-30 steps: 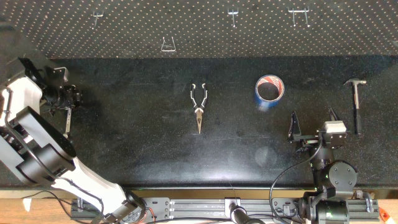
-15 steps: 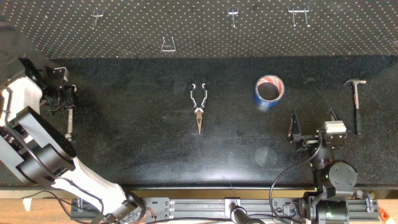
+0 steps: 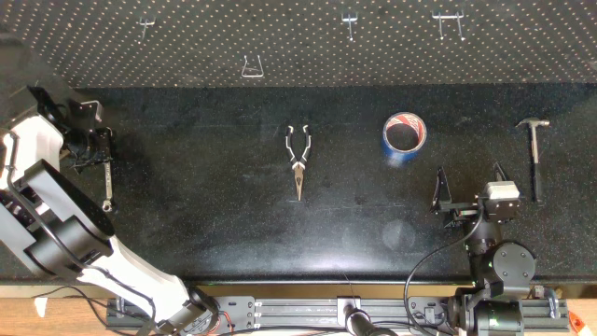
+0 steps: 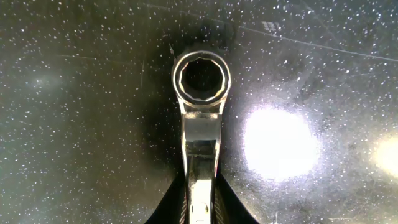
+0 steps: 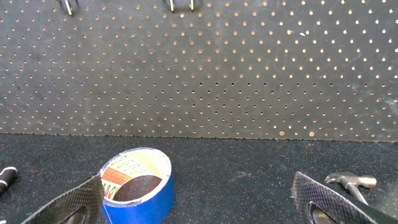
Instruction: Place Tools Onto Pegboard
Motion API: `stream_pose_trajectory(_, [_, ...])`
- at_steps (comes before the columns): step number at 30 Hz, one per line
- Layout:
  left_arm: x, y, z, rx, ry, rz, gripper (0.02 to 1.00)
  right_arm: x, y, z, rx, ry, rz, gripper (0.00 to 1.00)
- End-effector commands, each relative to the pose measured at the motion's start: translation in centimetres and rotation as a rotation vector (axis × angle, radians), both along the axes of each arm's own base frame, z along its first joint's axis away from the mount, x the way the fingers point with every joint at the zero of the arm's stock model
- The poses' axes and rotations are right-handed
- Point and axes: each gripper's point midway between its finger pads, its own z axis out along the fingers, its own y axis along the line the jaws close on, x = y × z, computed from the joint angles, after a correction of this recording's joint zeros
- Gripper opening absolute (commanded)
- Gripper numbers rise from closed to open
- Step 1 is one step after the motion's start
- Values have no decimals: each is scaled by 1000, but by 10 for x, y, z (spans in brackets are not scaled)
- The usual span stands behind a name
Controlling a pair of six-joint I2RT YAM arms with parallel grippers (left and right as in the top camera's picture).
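Now clamping the wrench [image 4: 201, 134] lengthwise in the left end effector [image 4: 200, 214], ring end foremost, pegboard hook [image 3: 145, 26] well apart.

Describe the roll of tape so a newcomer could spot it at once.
On the black worktop below the pegboard, look right of centre, between the pliers and the hammer. The roll of tape lies flat there, hole up. It is the only round thing, blue outside, while its neighbours are long, thin tools.
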Motion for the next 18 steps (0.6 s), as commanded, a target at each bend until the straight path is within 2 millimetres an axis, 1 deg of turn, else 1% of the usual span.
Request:
stream_pose_trajectory(1, [4, 1, 9, 2, -20, -3, 29, 0, -2, -1, 15, 0, -11, 985])
stream_pose_trajectory(3, [3, 0, 30, 18, -47, 18, 29, 0, -2, -1, 15, 0, -12, 985])
stream_pose_trajectory(5, [-1, -3, 64, 48, -87, 22, 29, 0, -2, -1, 15, 0, -12, 985])
stream_pose_trajectory(6, [-7, -7, 80, 56, -98, 22, 29, 0, -2, -1, 15, 0, -12, 985])
stream_pose_trajectory(9, [-28, -24, 118, 64, -108, 22, 29, 0, -2, -1, 15, 0, -12, 985])
stream_pose_trajectory(10, [-37, -31, 139, 82, -131, 22, 29, 0, -2, -1, 15, 0, -12, 985])
stream_pose_trajectory(11, [-43, -34, 153, 97, -153, 25, 29, 0, -2, -1, 15, 0, -12, 987])
stream_pose_trajectory(13, [-51, -40, 172, 121, -189, 27, 29, 0, -2, -1, 15, 0, -12, 982])
stream_pose_trajectory(15, [-56, -45, 177, 129, -206, 25, 29, 0, -2, -1, 15, 0, -12, 985])
stream_pose_trajectory(17, [-59, -47, 171, 129, -211, 25, 27, 0, -2, -1, 15, 0, -12, 985])
stream_pose_trajectory(18, [-60, -44, 166, 137, -220, 35, 27, 0, -2, -1, 15, 0, -12, 985])
